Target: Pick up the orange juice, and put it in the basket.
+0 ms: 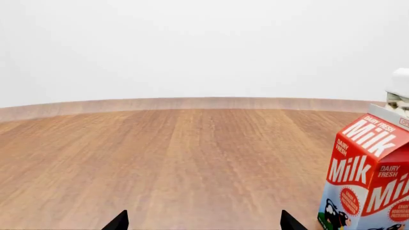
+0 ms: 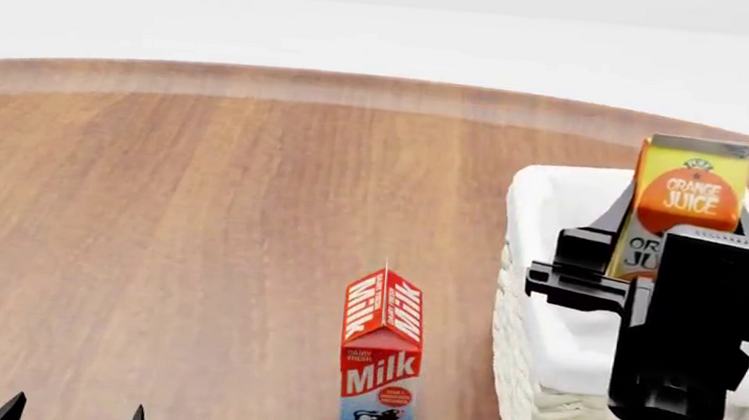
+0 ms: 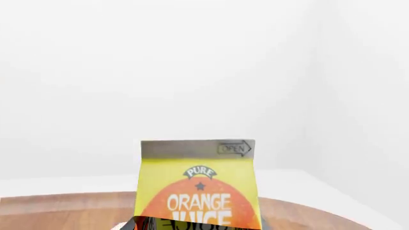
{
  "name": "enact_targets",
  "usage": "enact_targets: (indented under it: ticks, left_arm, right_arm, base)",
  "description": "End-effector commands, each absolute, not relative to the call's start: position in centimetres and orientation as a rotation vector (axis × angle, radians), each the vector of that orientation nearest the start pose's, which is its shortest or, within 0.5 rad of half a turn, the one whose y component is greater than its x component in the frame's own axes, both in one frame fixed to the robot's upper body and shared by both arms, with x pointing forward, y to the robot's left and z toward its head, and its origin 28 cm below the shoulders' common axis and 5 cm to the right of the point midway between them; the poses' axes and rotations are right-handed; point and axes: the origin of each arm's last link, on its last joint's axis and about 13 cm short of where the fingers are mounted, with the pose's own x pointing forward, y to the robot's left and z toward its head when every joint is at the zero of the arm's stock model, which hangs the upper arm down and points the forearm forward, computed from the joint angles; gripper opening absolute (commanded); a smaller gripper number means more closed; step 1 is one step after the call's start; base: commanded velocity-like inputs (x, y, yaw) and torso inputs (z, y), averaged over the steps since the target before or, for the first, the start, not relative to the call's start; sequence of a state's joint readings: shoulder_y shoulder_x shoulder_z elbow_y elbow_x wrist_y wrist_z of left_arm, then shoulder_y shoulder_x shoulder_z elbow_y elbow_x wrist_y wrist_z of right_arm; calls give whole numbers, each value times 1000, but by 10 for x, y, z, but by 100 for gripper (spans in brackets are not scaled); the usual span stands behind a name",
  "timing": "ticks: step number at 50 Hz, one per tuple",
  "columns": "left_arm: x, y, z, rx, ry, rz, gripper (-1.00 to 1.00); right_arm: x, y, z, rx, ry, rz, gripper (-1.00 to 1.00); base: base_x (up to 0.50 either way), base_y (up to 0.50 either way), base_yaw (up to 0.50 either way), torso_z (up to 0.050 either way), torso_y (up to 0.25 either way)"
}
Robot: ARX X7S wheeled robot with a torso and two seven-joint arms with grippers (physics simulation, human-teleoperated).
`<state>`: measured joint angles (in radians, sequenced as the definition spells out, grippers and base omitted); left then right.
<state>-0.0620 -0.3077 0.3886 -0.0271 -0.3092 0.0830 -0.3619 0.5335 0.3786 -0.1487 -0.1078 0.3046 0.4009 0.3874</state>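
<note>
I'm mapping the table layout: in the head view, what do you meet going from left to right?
Left pincer → milk carton → basket → orange juice, held over the basket by the right arm.

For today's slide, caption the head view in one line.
Right gripper holds the orange juice above the basket; a Milk carton stands on the wooden table.

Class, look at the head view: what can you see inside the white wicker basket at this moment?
Inside the basket only its white cloth liner shows. The orange juice is held above it by the right gripper. The arm covers much of the interior, and the carton's base is hidden.
</note>
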Motion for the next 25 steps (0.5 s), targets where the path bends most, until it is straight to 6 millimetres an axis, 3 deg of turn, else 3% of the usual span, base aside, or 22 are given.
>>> enact_targets:
  ticks: [1, 25]
  left_arm:
    - [211, 205, 13, 0, 0, 0, 100]
    - [211, 205, 13, 0, 0, 0, 100]
  right_arm:
    - [316, -157, 152, -127, -192, -278, -100]
    - [334, -168, 137, -116, -145, -339, -100]
  base:
    - [0, 0, 0, 0, 0]
    - [0, 0, 0, 0, 0]
